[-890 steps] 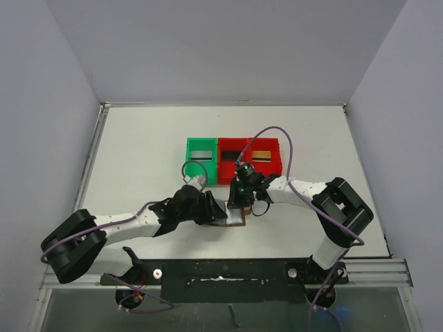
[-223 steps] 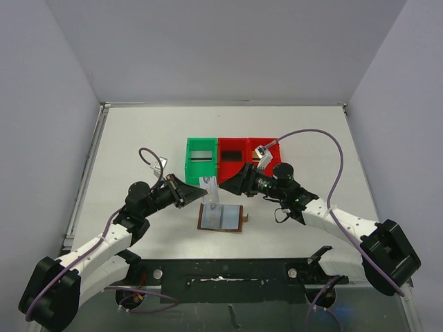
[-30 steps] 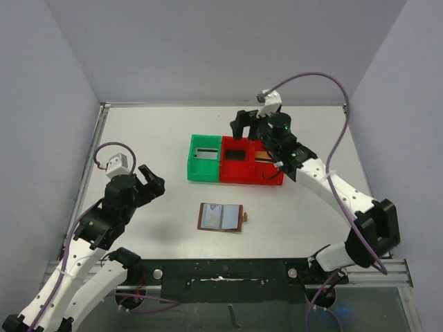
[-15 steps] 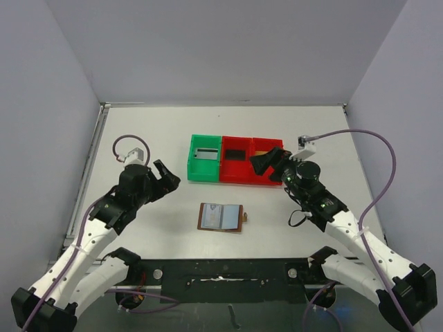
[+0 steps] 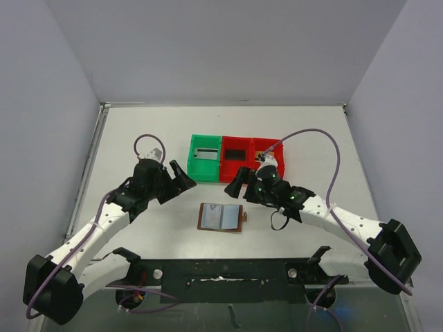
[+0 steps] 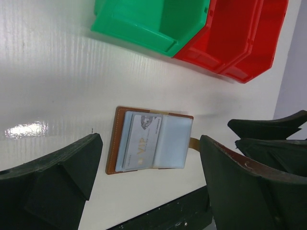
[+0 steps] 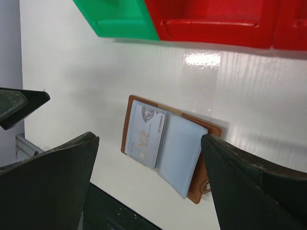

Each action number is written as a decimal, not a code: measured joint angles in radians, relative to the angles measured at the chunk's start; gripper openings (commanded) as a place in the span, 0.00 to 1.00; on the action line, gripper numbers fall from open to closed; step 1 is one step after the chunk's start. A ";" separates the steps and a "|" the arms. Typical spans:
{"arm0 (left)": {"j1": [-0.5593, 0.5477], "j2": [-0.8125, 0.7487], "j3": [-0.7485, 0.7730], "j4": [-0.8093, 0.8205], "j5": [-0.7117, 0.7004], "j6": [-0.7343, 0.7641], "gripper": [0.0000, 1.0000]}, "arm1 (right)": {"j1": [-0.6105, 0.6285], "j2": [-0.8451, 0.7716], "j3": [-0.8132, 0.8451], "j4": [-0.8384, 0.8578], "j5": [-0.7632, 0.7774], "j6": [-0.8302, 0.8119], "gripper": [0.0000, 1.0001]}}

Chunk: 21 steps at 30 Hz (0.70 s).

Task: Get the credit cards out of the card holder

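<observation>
Brown card holder [image 5: 232, 218] lies open, 1 credit card [image 6: 141, 142] inside; left fingers [image 6: 57, 172] and right fingers [image 7: 48, 182] wide, empty.

Wrist views: green bin [image 6: 153, 21] and red bins [image 6: 240, 38] cut off at the top edge, interiors mostly out of view. One credit card [image 6: 144, 139] sits partly tucked in a card holder [image 6: 175, 141] pocket; cannot tell whether more lie behind. Top view: card print too small to read.

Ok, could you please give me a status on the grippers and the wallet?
Left gripper and right gripper open, empty. Wallet lies open between them, one card in it. Nothing blocking.
</observation>
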 measured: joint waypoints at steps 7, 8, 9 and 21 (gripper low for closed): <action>0.003 0.002 -0.032 0.027 0.035 -0.024 0.78 | 0.049 0.178 0.104 -0.021 -0.033 0.034 0.72; 0.003 0.000 -0.032 0.027 0.036 -0.026 0.78 | 0.052 0.208 0.122 -0.023 -0.038 0.033 0.71; 0.003 -0.002 -0.033 0.028 0.036 -0.029 0.78 | 0.058 0.230 0.136 -0.026 -0.041 0.033 0.70; 0.004 -0.116 -0.033 -0.011 -0.047 -0.031 0.76 | 0.174 0.427 0.296 -0.136 -0.006 0.038 0.57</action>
